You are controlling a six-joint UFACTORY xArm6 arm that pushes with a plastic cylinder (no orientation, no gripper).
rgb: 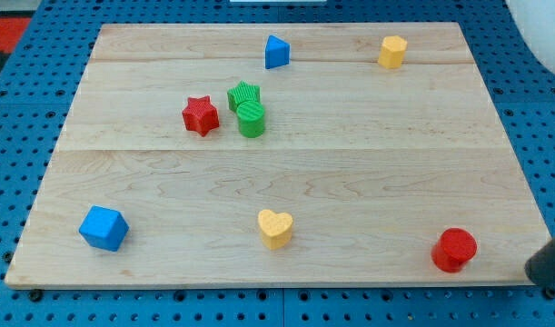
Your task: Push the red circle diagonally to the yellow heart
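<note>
The red circle (pixel 454 250) stands near the wooden board's bottom right corner. The yellow heart (pixel 275 228) lies near the bottom edge at the middle, well to the left of the red circle. My tip (pixel 536 269) shows as a dark rod end at the view's bottom right, just inside the board's right edge. It is to the right of the red circle and a little lower, apart from it.
A blue cube (pixel 104 227) sits at the bottom left. A red star (pixel 201 115), a green star (pixel 244 94) and a green circle (pixel 252 119) cluster at the upper middle. A blue triangle (pixel 276 52) and a yellow hexagon (pixel 392 52) stand near the top edge.
</note>
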